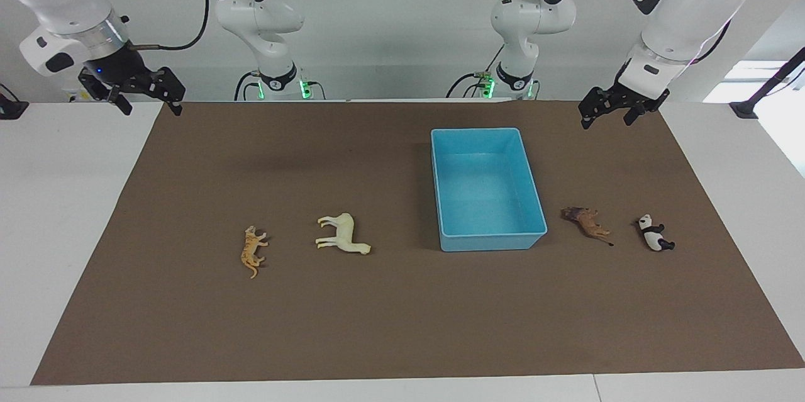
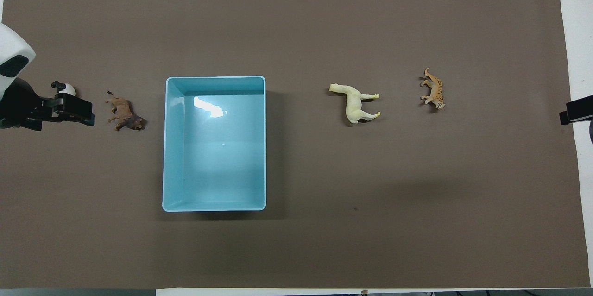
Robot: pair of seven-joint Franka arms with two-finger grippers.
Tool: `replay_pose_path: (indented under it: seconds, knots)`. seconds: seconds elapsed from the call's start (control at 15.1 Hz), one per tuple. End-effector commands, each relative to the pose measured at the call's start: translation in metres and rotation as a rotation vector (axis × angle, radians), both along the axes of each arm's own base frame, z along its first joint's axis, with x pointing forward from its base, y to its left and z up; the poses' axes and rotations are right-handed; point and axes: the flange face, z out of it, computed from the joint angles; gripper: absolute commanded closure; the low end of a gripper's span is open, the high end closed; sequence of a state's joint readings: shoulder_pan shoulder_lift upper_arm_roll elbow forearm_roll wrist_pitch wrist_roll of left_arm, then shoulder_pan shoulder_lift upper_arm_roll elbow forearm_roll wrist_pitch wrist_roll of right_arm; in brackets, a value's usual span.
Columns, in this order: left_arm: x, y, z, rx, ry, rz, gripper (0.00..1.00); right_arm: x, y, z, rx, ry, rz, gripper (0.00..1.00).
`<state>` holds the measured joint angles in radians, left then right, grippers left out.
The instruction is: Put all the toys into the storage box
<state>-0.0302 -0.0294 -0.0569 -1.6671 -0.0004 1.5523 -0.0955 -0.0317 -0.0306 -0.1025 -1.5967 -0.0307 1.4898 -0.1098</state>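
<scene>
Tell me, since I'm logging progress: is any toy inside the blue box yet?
No, the storage box holds nothing; all four toys lie on the brown mat.

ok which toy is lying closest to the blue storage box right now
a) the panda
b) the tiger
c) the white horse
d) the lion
d) the lion lies just beside the storage box toward the left arm's end of the table, with the panda further out, while the white horse and the tiger sit further off toward the right arm's end.
</scene>
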Motion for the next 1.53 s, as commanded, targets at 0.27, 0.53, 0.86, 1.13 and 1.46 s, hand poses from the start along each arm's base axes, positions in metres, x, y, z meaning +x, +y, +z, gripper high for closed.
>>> replay_pose_path:
  seconds: [0.27,0.53,0.86,1.13,1.46]
  knots:
    - [-0.003,0.004,0.006,-0.012,-0.006,0.003,0.0,-0.001,0.003,0.001,-0.005,-0.01,-0.007,0.0]
    - [-0.003,0.004,0.006,-0.012,-0.006,0.003,0.0,0.005,0.003,-0.009,-0.011,-0.028,-0.006,0.0]
    - [-0.003,0.004,0.006,-0.012,-0.009,0.005,0.0,0.02,0.02,-0.039,-0.015,-0.054,-0.013,0.0]
    - [-0.003,0.004,0.006,-0.012,-0.006,0.003,0.0,0.054,0.046,-0.086,-0.025,-0.057,-0.027,0.0]
    - [-0.003,0.01,0.005,-0.009,-0.008,0.015,0.0,0.082,0.057,-0.143,-0.031,-0.107,-0.015,0.0]
